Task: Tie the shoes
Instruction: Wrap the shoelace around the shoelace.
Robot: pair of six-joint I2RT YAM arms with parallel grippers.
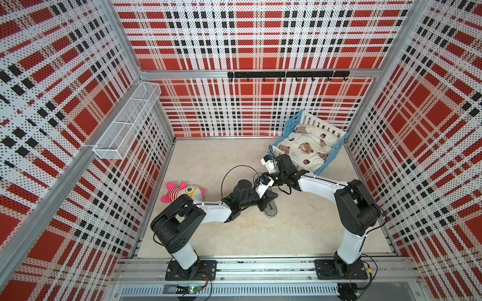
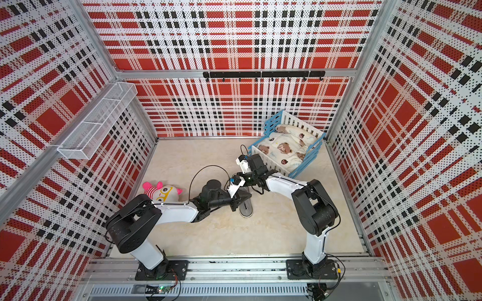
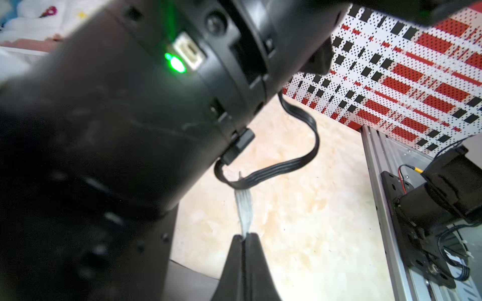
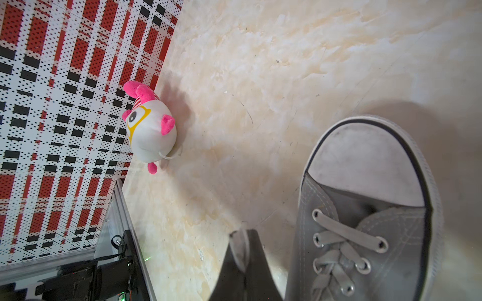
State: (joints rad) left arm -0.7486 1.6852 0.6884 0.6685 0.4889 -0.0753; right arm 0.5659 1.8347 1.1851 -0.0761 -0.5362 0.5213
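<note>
The grey canvas shoe (image 4: 365,208), with a white toe cap and pale laces through its eyelets, rests on the marbled floor. In both top views only its heel end (image 1: 271,210) (image 2: 246,209) shows, by my left gripper. My left gripper (image 3: 245,235) is shut on a flat pale lace (image 3: 243,206), which runs taut away from the tips and passes behind a black cable. My right gripper (image 4: 241,234) is shut on a lace end beside the shoe's side. The two wrists cross closely above the shoe. The knot area is hidden.
A pink-striped plush toy (image 1: 182,192) (image 4: 150,127) lies by the left wall. A blue and white doll crib (image 1: 328,156) with a bear blanket stands at the back right. A wire basket (image 1: 127,122) and a black hook rail (image 1: 287,74) hang on the walls.
</note>
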